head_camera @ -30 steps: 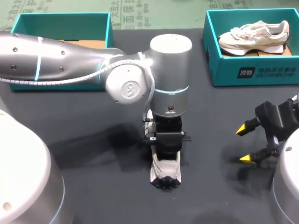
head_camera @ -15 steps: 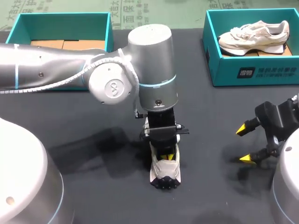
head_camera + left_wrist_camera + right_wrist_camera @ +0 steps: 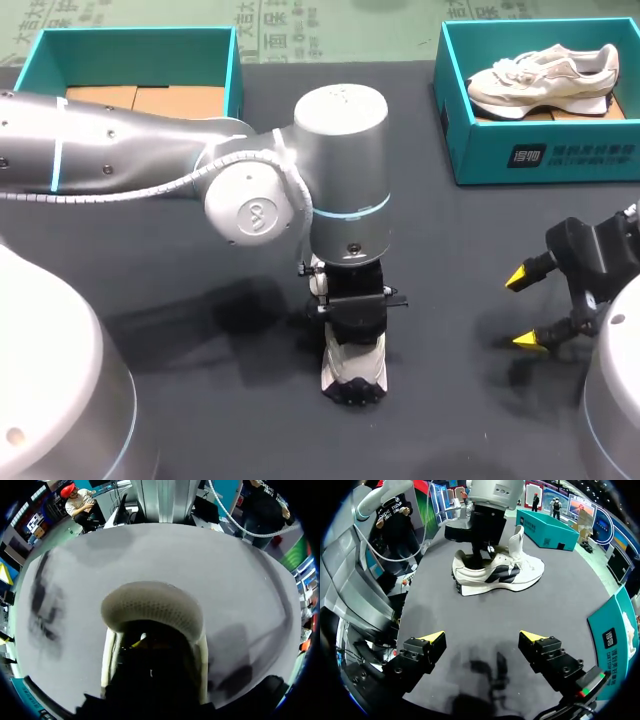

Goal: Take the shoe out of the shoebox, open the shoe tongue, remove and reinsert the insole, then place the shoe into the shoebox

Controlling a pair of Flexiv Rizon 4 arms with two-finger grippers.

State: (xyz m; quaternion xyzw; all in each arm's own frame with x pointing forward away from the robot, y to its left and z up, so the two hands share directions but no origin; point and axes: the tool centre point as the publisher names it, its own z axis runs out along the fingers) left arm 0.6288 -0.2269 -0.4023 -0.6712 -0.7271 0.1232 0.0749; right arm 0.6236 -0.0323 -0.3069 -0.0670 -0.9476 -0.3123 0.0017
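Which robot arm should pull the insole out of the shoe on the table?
Probably the left: its end effector is down inside the shoe. The right end effector hangs open, well off to the side of it.

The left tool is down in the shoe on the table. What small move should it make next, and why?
Probably grip the insole and lift slightly. The left tool reaches into the opening of the shoe; the insole itself is hidden. The right tool stands open, apart from the shoe, so lift slowly.
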